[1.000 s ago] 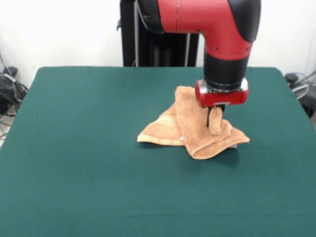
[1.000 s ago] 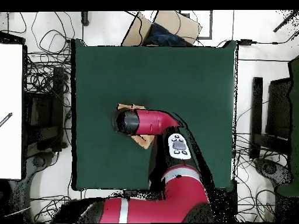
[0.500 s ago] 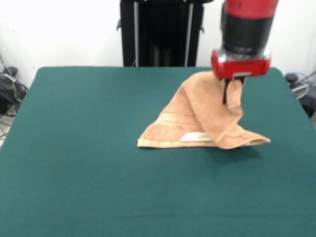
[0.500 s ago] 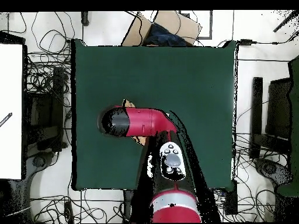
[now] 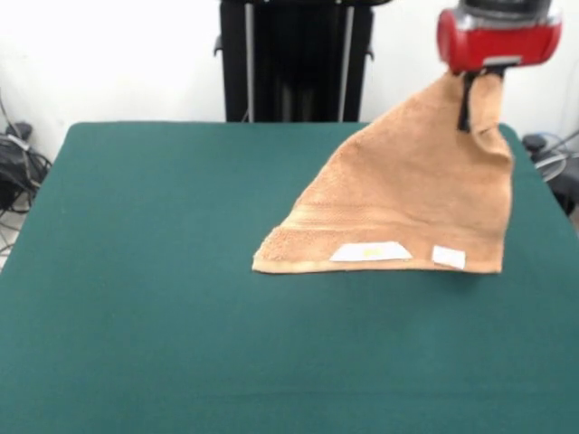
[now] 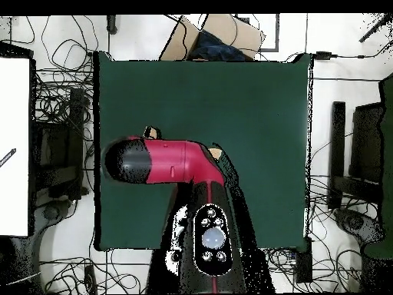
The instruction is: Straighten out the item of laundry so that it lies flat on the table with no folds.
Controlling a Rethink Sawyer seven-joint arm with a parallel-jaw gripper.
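The tan towel (image 5: 407, 194) hangs as a spread sheet from one raised corner. Its lower edge with two white tags rests on the green table (image 5: 163, 298) right of centre. My gripper (image 5: 478, 90) is shut on the towel's top corner, high above the table's far right. In the overhead view the red arm covers the gripper and most of the towel; only small tan bits of the towel (image 6: 152, 131) show beside the arm above the table (image 6: 253, 100).
The black pedestal (image 5: 294, 59) stands behind the table's far edge. Cables lie on the floor at both sides (image 5: 18, 167). A cardboard box (image 6: 222, 34) sits beyond the table's edge in the overhead view.
My gripper has risen and moved right in the front view with the towel's corner in it. The crumpled towel has been pulled open into a hanging sheet, showing both tags.
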